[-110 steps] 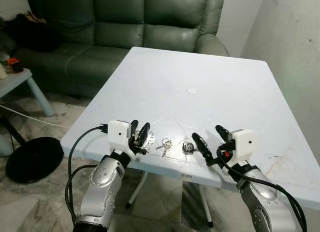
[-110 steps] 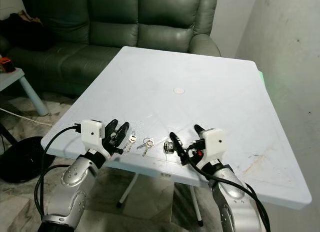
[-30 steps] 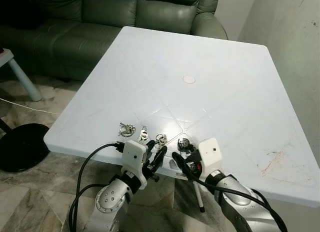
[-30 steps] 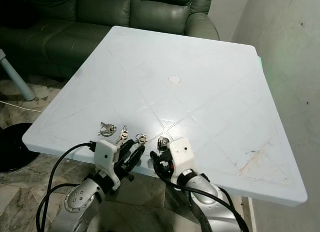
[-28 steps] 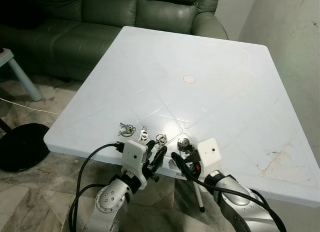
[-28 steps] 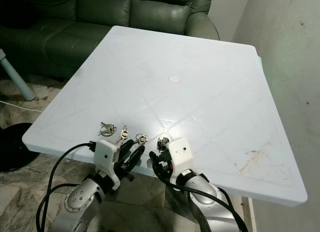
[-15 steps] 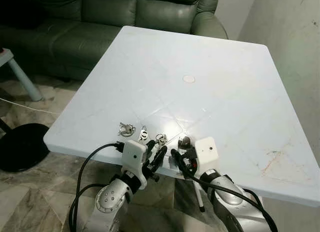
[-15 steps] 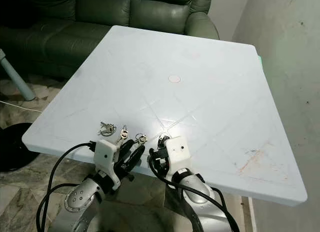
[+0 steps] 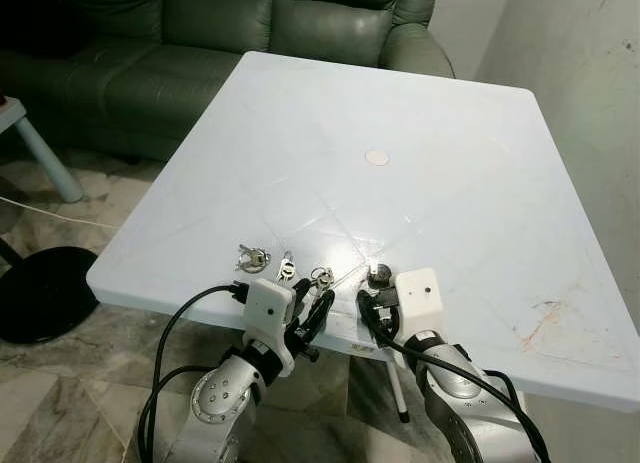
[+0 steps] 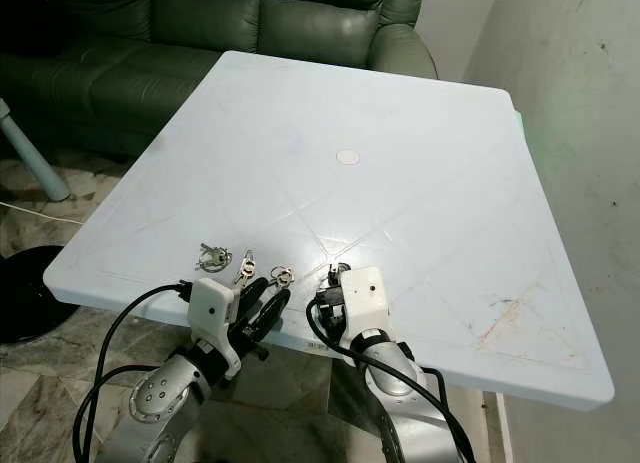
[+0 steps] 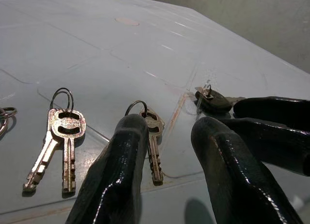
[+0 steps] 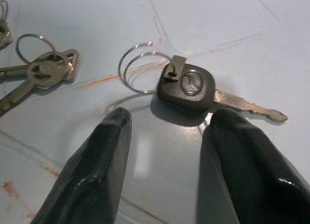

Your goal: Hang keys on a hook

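Several key sets lie in a row near the front edge of the white table (image 9: pixel 430 183). One is a black-headed key (image 12: pixel 188 90) on a wire ring, also seen as the black-headed key (image 9: pixel 379 275). My right gripper (image 12: pixel 172 115) is open just short of this key, one finger to each side, touching nothing. My left gripper (image 11: pixel 169 125) is open at the table edge. A pair of silver keys (image 11: pixel 152 139) lies right before its fingers and another pair of silver keys (image 11: pixel 61 142) beside them. From the head, the left gripper (image 9: pixel 314 294) and right gripper (image 9: pixel 372 299) sit side by side.
A green leather sofa (image 9: pixel 250 23) stands behind the table and a pale wall (image 9: pixel 590 73) runs along the right. A small white disc (image 9: pixel 377 157) marks the table's middle. On the floor at left are a black round base (image 9: pixel 45 293) and a light blue leg (image 9: pixel 45 158).
The right gripper has moved down to the black-headed key. The left gripper has moved to the right. Since the oldest frame the camera has moved in over the table.
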